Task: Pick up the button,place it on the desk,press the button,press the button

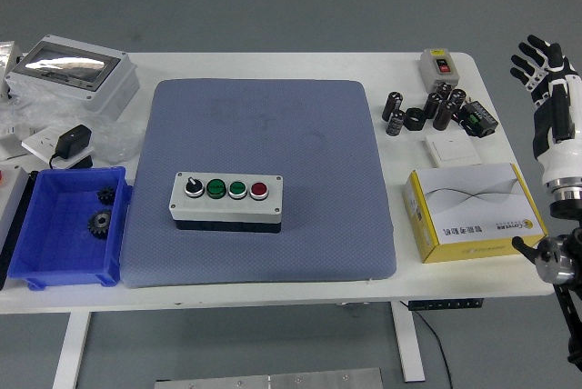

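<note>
A grey button box (226,200) lies on the blue-grey mat (264,125), left of its middle. Its top carries a black knob, two green buttons and a red button (259,190). A smaller grey switch box (440,66) with a red and a black button stands at the table's back right. My right hand (540,64) is raised off the table's right edge, fingers spread and empty, far from both boxes. My left arm does not show.
A blue bin (64,225) with gears sits at the front left. A yellow-and-white carton (473,212) lies at the front right. Black cylinders (427,109) and a white plate (454,150) lie behind it. A grey enclosure (73,73) and a black adapter (73,144) stand at the back left.
</note>
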